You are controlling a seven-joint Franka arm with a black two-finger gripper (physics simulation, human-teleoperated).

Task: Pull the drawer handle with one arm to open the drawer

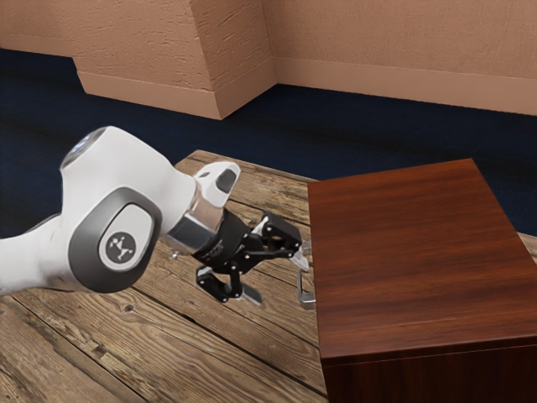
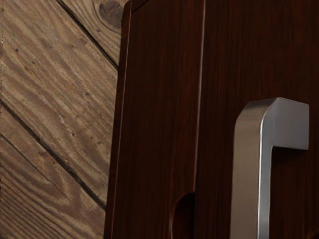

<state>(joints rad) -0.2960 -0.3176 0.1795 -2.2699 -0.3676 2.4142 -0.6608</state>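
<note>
- The cabinet (image 1: pixel 403 252), dark reddish wood, stood on the plank table (image 1: pixel 101 353) toward the exterior view's right.
- Its drawer front (image 2: pixel 279 59) faced the arm and lay level with the panel beside it, a thin seam between them. The drawer looked closed, so its inside was hidden.
- The drawer handle (image 1: pixel 304 284), a silver bar bent at its end, stood out from that front. In the wrist view the drawer handle (image 2: pixel 261 169) was close before the hand.
- The gripper (image 1: pixel 273 269) came in from the exterior view's left and hung just beside the handle, above the table.
- Its two black fingers were spread apart, one high near the handle's upper end and one lower. They pinched nothing, and I could not tell whether the upper finger touched the bar.
</note>
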